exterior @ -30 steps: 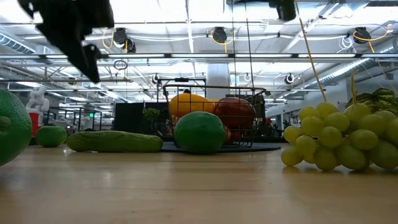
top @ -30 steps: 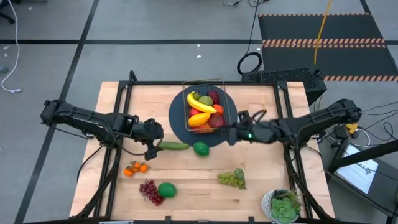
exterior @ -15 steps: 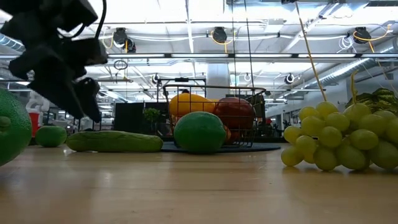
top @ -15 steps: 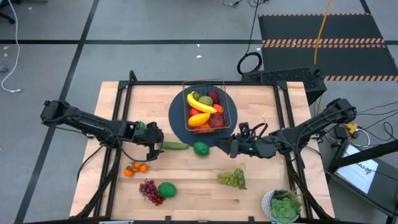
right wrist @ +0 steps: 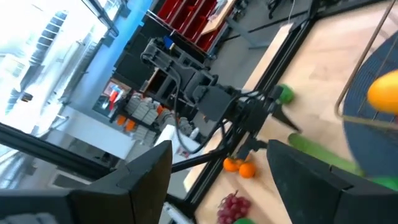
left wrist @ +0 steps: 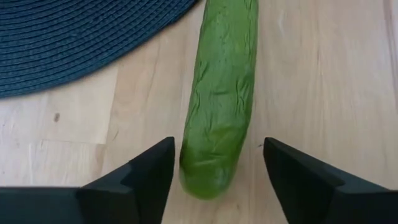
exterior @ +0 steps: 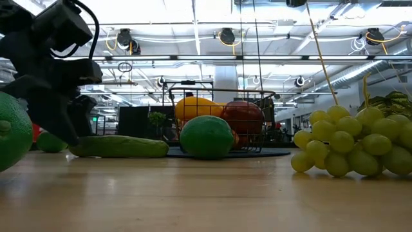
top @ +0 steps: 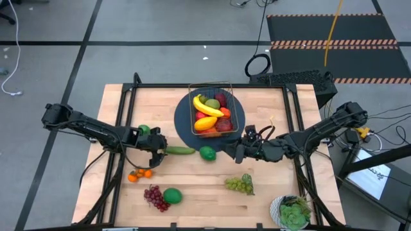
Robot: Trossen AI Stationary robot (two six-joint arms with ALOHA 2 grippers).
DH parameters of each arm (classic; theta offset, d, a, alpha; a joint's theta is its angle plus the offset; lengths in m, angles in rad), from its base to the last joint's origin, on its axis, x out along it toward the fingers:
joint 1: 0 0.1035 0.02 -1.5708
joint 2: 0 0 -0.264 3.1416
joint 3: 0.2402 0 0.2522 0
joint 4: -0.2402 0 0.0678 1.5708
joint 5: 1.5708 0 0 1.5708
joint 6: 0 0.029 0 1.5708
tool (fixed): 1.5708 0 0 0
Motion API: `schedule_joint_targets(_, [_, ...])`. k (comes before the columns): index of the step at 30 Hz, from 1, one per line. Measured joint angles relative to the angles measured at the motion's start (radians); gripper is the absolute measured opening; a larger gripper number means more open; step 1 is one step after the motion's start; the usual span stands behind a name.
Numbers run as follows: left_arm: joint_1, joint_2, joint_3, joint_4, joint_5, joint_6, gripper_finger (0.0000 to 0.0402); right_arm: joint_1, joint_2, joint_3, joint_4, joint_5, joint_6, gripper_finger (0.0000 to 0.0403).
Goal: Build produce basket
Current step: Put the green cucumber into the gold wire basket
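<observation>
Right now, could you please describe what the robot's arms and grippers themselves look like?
Both arms are dark, slender and jointed, with black cables looped along them. The left gripper has two flat, matte-black wedge-shaped fingers; the right gripper has the same dark, blocky fingers. A small green light glows near the right arm's wrist.

Robotics lab or industrial workshop. Wooden counter on grey tiled floor, loose cables, hazard-striped black mat. Beyond counter: open hall, exposed ceiling pipes, strip lights, red storage bins.
</observation>
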Motion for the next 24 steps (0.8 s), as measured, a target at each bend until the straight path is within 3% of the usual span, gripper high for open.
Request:
schedule_joint_targets(4, [0.0,0.0,0.0,0.001,0.0,0.002,0.0206,-0.033,-0.001,0.0,0.001,-0.041,-0.066,0.0255])
schedule_joint_targets(10, [0.0,0.022,0.0,0.025,0.0,0.007,0.015,-0.127,0.0,0.0,0.0,-0.26,-0.132,0.0255])
schedule_joint_targets(18, [0.0,0.092,0.002,0.132,0.017,-0.031,0.0152,-0.281,-0.016,0.0,-0.004,-0.571,-0.181,0.0255])
schedule_joint_targets(24, [-0.001,0.084,0.074,0.101,0.038,-0.065,0.0133,-0.383,-0.056,0.0,-0.07,-0.722,-0.232,0.0255])
